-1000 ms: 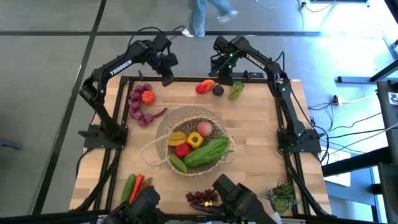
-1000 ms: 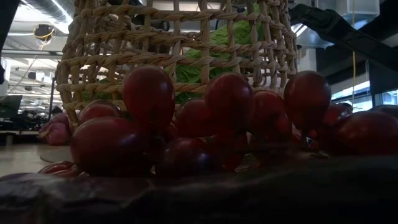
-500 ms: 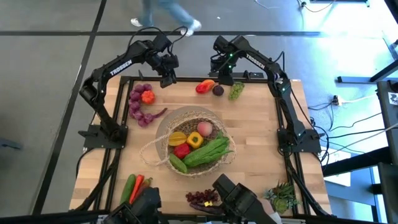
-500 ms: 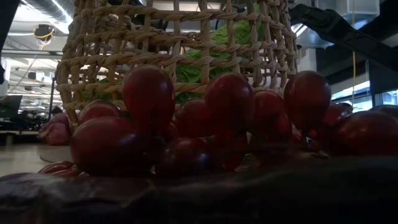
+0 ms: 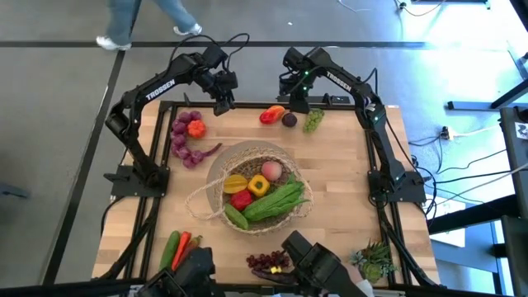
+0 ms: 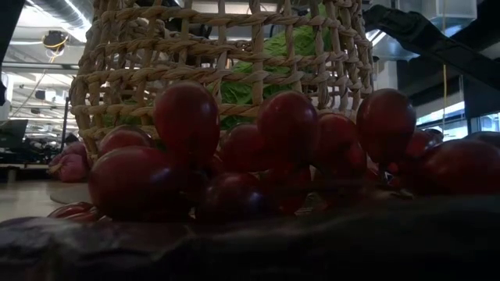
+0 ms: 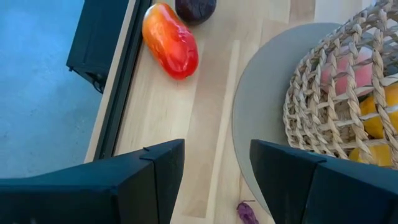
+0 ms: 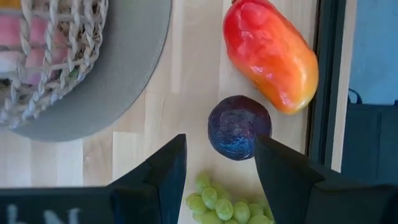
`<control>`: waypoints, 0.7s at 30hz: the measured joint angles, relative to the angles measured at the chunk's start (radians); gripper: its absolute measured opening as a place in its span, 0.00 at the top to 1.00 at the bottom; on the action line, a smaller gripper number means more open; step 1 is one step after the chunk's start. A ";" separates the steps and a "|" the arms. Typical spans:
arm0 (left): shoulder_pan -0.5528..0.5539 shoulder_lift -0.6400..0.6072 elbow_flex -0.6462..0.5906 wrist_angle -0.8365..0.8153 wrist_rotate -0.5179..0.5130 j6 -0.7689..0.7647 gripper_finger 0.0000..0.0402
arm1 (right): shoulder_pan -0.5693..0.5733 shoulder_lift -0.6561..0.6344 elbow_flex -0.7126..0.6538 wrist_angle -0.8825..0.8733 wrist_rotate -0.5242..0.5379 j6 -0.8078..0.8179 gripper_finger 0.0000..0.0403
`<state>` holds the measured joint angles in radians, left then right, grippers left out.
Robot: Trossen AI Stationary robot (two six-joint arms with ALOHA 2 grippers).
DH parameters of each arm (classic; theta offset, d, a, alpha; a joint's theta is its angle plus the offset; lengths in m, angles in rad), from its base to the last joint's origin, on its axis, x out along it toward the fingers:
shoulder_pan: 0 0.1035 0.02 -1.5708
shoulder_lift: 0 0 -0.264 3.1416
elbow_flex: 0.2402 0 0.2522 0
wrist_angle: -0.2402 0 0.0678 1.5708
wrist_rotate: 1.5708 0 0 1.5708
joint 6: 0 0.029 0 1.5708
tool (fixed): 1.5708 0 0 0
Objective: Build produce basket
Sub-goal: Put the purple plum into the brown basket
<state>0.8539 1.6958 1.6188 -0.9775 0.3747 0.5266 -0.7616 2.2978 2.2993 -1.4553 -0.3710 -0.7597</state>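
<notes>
The tan wicker basket (image 5: pixel 216 194) stands on a round grey mat mid-table and holds yellow and red peppers, a pink fruit, a green leafy stalk (image 5: pixel 276 202) and a cucumber. At the far edge lie a red-orange fruit (image 5: pixel 271 115), a dark purple ball (image 5: pixel 289 120) and green grapes (image 5: pixel 313 120). My left gripper (image 7: pixel 217 177) hovers open over the far edge, left of the red-orange fruit (image 7: pixel 171 40). My right gripper (image 8: pixel 219 177) hovers open just above the purple ball (image 8: pixel 239 126), with the green grapes (image 8: pixel 217 205) between its fingers in the wrist view. Neither touches anything.
Purple pieces with an orange-red one (image 5: pixel 188 132) lie far left. A cucumber and chillies (image 5: pixel 177 247) lie near left, and dark purple grapes (image 5: pixel 271 264) sit at the near edge, filling the low view (image 6: pixel 234 156). A spiky potted plant (image 5: pixel 375 260) stands near right.
My left gripper has shifted and turned slightly; my right arm and all the produce have kept still. A person on the floor beyond the table's far edge has walked toward the left.
</notes>
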 joint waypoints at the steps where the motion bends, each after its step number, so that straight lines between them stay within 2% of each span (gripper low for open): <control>1: 0.000 0.000 0.000 0.000 0.000 0.000 0.57 | 0.000 0.000 0.000 0.004 0.000 0.022 0.55; 10: 0.000 0.000 0.000 0.000 0.000 0.000 0.57 | 0.000 0.000 0.000 0.025 0.000 0.087 0.55; 17: 0.000 0.000 0.000 0.000 0.000 0.000 0.57 | 0.000 0.000 0.000 0.030 -0.015 0.207 0.55; 21: 0.000 0.000 0.000 0.000 0.000 0.000 0.57 | 0.000 0.000 0.000 0.043 -0.016 0.207 0.52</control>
<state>0.8539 1.6955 1.6188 -0.9778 0.3744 0.5266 -0.7616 2.2978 2.2993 -1.4128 -0.3866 -0.5530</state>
